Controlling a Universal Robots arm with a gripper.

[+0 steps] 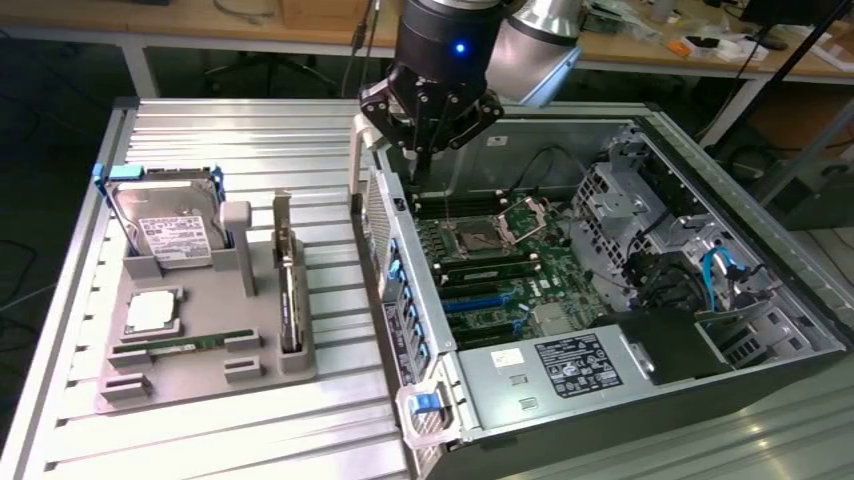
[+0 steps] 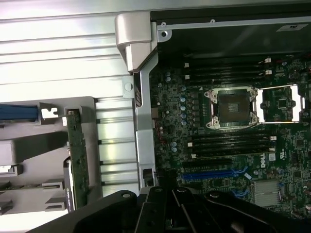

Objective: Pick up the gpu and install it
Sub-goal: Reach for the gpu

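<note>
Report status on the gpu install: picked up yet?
Done: nothing. The gpu stands on edge in the grey holder, beside the open case. In hand: nothing; the gripper is shut and empty, hovering over the case's wall near the motherboard. Left: the pick and the install.

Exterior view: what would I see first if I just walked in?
The open computer case on the exterior view's right, its green motherboard bare. The black gripper hangs shut over its rim. On the exterior view's left, the gpu stands on edge in a gray holder.
</note>
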